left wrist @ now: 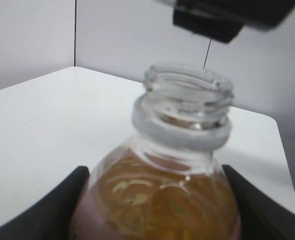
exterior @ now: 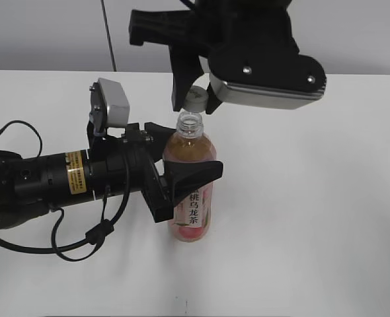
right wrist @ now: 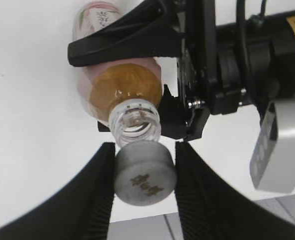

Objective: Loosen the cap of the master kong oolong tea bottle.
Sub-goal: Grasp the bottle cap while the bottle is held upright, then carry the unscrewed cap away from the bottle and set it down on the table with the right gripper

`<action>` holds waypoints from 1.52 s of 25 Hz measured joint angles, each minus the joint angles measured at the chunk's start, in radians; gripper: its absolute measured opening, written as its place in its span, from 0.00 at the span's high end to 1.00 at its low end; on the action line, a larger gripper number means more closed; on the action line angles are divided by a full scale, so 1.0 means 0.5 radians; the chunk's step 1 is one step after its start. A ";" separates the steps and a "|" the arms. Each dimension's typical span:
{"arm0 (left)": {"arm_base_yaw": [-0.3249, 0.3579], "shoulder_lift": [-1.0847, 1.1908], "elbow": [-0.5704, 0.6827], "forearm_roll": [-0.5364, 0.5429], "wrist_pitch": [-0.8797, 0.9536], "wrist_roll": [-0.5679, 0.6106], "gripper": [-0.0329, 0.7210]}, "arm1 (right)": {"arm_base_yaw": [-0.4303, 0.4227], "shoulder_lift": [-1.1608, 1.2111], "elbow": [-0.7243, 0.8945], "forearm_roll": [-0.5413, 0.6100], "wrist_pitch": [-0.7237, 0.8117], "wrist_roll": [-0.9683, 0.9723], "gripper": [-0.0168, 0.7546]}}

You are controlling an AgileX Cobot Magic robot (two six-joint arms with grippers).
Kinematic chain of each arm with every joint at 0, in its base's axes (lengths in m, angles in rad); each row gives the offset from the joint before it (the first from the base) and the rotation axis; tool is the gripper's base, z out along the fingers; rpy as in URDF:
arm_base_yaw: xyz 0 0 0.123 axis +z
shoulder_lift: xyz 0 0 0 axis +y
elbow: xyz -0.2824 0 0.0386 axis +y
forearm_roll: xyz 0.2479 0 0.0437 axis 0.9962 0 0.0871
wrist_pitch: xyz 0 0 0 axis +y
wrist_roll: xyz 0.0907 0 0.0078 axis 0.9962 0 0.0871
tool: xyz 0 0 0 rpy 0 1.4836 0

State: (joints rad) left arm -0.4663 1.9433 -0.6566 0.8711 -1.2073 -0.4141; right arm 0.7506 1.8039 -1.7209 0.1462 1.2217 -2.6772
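The master kong oolong tea bottle (exterior: 194, 198) stands upright on the white table, its neck open (left wrist: 187, 95). My left gripper (exterior: 182, 177) is shut on the bottle's body, one black finger on each side (left wrist: 157, 210). My right gripper (exterior: 196, 100) is above the bottle and is shut on the white cap (exterior: 196, 98). The cap (right wrist: 144, 172) is off the bottle and held just above the open mouth (right wrist: 135, 122). The cap's top bears a small dark mark.
The white table (exterior: 314, 218) spreads around the bottle. A grey wall with a dark vertical seam (exterior: 109, 33) stands behind. The left arm's grey camera box (exterior: 112, 102) sits left of the bottle neck.
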 joint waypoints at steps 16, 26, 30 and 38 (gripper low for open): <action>0.000 0.000 0.000 0.000 0.000 0.000 0.34 | -0.520 0.033 -0.002 -0.205 0.000 2.614 0.62; 0.000 0.000 0.000 -0.002 0.000 0.000 0.34 | -0.767 0.353 0.086 -0.184 -0.006 4.172 0.62; 0.000 0.000 0.000 -0.004 0.000 0.000 0.34 | -0.853 0.357 0.337 -0.184 -0.006 4.394 0.62; 0.000 0.000 0.000 -0.004 0.000 0.000 0.34 | -0.938 0.357 0.880 -0.186 -0.131 4.736 0.62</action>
State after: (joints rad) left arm -0.4663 1.9433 -0.6566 0.8693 -1.2073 -0.4141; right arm 0.2814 1.9824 -1.2807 0.0530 1.1562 -0.3094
